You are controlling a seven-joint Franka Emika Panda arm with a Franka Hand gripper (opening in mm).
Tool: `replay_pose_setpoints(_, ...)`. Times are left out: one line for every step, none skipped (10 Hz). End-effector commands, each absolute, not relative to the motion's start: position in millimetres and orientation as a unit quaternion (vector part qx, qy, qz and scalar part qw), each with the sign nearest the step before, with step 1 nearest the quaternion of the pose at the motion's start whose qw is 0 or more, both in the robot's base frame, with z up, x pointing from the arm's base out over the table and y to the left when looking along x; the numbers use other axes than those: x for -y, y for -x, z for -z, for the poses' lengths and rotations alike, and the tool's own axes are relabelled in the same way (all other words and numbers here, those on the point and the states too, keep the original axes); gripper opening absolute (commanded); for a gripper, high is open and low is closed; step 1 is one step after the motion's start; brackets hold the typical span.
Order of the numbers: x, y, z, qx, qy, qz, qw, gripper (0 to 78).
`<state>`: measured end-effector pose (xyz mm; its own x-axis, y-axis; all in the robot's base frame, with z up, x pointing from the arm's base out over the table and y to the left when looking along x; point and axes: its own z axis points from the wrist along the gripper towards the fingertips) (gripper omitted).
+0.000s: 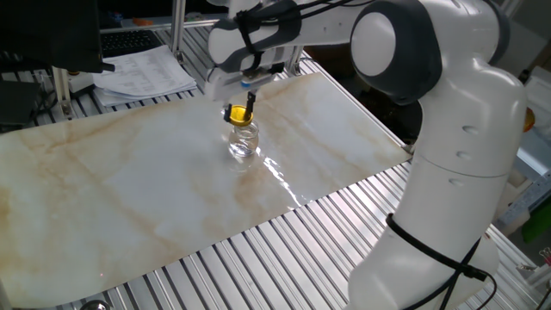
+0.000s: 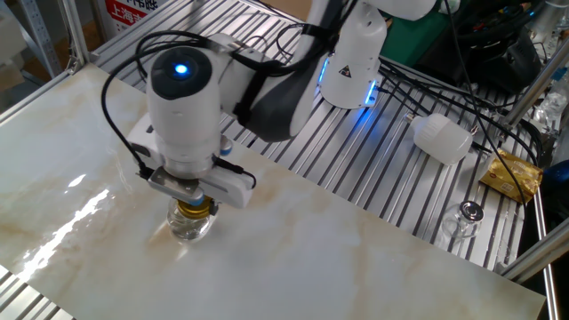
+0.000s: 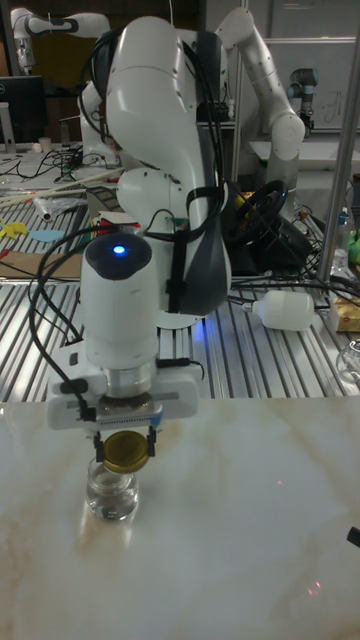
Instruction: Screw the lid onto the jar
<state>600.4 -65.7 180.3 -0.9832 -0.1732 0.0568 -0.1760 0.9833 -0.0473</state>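
Over the jar (image 3: 111, 493) on the counter (image 1: 129, 181), the tool (image 3: 125, 442) has its fingers closed on the lid (image 3: 124, 451), held tilted just above the mouth. Pickup looks done; seating it flat and screwing it down remain.

Arm (image 1: 465, 129): glossy white rounded shells with dark grey joint caps. Black cables (image 3: 185, 260) run along it. A blue light (image 2: 182, 68) glows on the wrist.

Marble-look tabletop (image 1: 129, 181), slatted metal bench (image 2: 373, 169)
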Motion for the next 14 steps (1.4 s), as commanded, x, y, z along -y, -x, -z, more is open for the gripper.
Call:
replay_pose_setpoints(69.5, -602.4, -179.5, 0.995, -0.094, -0.027, 0.021, 1.1)
replay_pose_setpoints(69.5, -602.4, -179.5, 0.995, -0.090, -0.035, 0.021, 1.1)
replay_pose_setpoints(69.5, -602.4, -179.5, 0.995, -0.087, -0.036, 0.021, 1.1)
replay_pose_setpoints(69.5, -602.4, -179.5, 0.997, -0.069, -0.032, 0.017, 1.1)
replay_pose_setpoints(69.5, -602.4, -179.5, 0.997, -0.058, -0.041, 0.015, 1.1)
replay_pose_setpoints(73.9, -601.4, -180.0, 0.996, -0.064, -0.057, 0.020, 1.1)
replay_pose_setpoints(87.5, -601.6, -183.0, 0.996, -0.069, -0.042, 0.030, 1.1)
replay_pose_setpoints(101.0, -602.5, -182.5, 0.996, -0.071, -0.028, 0.036, 1.1)
replay_pose_setpoints(112.0, -604.2, -178.3, 0.996, -0.078, -0.024, 0.036, 1.1)
replay_pose_setpoints(116.6, -605.0, -175.7, 0.996, -0.080, -0.020, 0.035, 1.1)
replay_pose_setpoints(117.8, -607.3, -169.8, 0.996, -0.082, -0.015, 0.032, 1.1)
replay_pose_setpoints(115.0, -608.1, -166.3, 0.996, -0.080, -0.015, 0.028, 1.1)
replay_pose_setpoints(112.4, -608.6, -165.4, 0.997, -0.078, -0.013, 0.026, 1.1)
replay_pose_setpoints(107.8, -608.0, -167.5, 0.997, -0.075, -0.014, 0.026, 1.1)
